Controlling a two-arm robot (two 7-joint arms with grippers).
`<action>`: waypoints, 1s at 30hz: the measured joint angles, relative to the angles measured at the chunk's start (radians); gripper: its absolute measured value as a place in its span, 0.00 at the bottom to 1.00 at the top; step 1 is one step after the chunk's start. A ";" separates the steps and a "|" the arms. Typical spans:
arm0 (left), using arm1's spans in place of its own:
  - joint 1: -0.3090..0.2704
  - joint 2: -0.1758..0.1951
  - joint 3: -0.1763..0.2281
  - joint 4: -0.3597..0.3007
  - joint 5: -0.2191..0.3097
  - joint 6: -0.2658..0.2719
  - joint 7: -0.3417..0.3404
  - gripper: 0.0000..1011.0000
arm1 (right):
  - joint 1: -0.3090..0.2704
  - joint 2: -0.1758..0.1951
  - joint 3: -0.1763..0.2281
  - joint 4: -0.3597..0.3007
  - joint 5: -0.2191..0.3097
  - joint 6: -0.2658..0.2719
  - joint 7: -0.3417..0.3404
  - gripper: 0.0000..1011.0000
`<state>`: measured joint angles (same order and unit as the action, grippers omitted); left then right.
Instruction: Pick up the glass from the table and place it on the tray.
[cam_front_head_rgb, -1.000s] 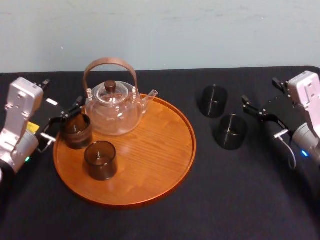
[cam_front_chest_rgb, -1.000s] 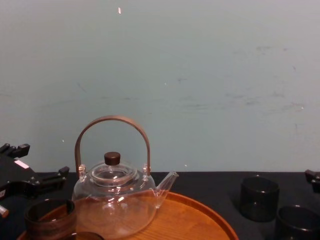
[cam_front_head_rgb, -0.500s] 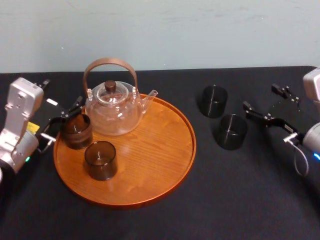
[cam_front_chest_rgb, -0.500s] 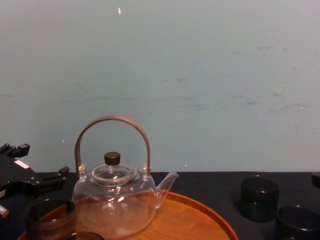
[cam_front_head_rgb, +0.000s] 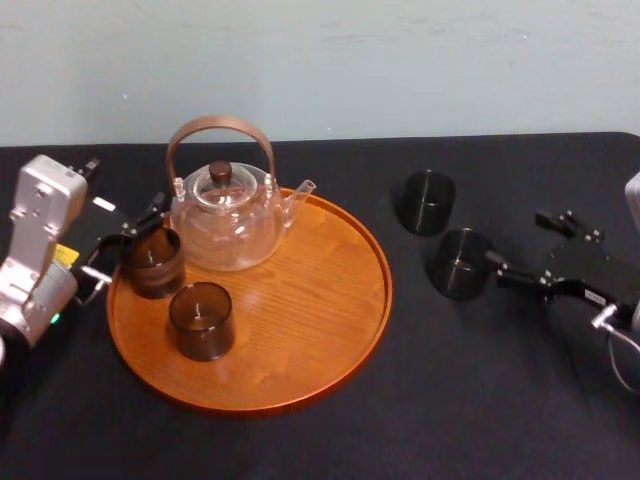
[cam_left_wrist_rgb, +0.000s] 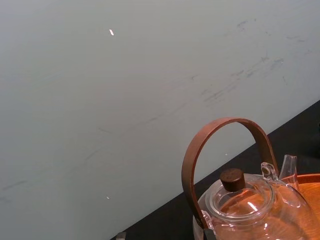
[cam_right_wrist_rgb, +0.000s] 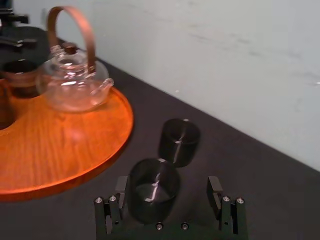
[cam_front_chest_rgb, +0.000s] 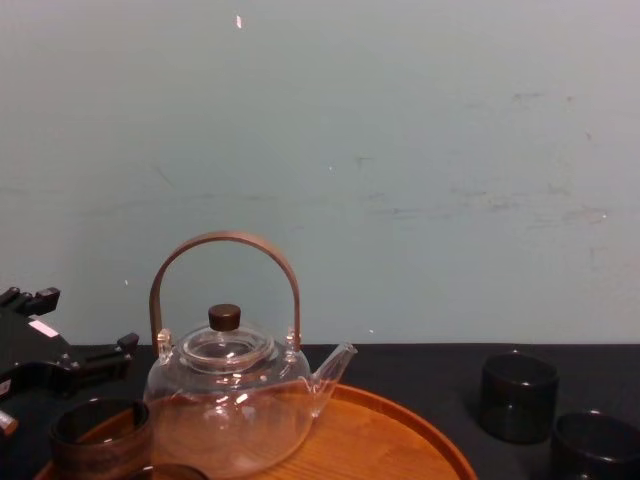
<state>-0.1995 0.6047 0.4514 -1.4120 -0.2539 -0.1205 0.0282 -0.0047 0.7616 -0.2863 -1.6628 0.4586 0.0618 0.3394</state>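
Observation:
Two dark glasses stand on the black table (cam_front_head_rgb: 470, 400) to the right of the round wooden tray (cam_front_head_rgb: 300, 320): a nearer glass (cam_front_head_rgb: 460, 263) (cam_right_wrist_rgb: 152, 192) and a farther glass (cam_front_head_rgb: 428, 202) (cam_right_wrist_rgb: 179, 140). My right gripper (cam_front_head_rgb: 518, 242) (cam_right_wrist_rgb: 167, 187) is open and low beside the nearer glass. In the right wrist view that glass sits partly between the fingers, close to one finger (cam_right_wrist_rgb: 120, 187) and apart from the other. My left gripper (cam_front_head_rgb: 125, 243) is open at the tray's left edge, next to a brown glass (cam_front_head_rgb: 152, 262) on the tray.
A glass teapot (cam_front_head_rgb: 225, 215) (cam_front_chest_rgb: 230, 400) with a brown arched handle stands at the back of the tray. A second brown glass (cam_front_head_rgb: 200, 320) is in front of it on the tray. A pale wall rises behind the table.
My right gripper has moved in toward the nearer dark glass, staying open. The left gripper, the tray and the glasses have not moved.

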 joint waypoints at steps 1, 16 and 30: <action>0.000 0.000 0.000 0.000 0.000 0.000 0.000 0.99 | -0.004 0.004 0.001 -0.003 0.001 0.003 0.008 0.99; 0.000 0.000 0.000 0.000 0.000 0.000 0.000 0.99 | -0.026 0.013 0.020 -0.020 0.007 0.083 0.083 0.99; 0.000 0.000 0.000 0.000 0.000 0.000 0.000 0.99 | 0.031 -0.049 0.002 0.027 0.008 0.182 0.100 0.99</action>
<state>-0.1995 0.6047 0.4514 -1.4120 -0.2539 -0.1205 0.0282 0.0263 0.7123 -0.2844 -1.6358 0.4661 0.2442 0.4397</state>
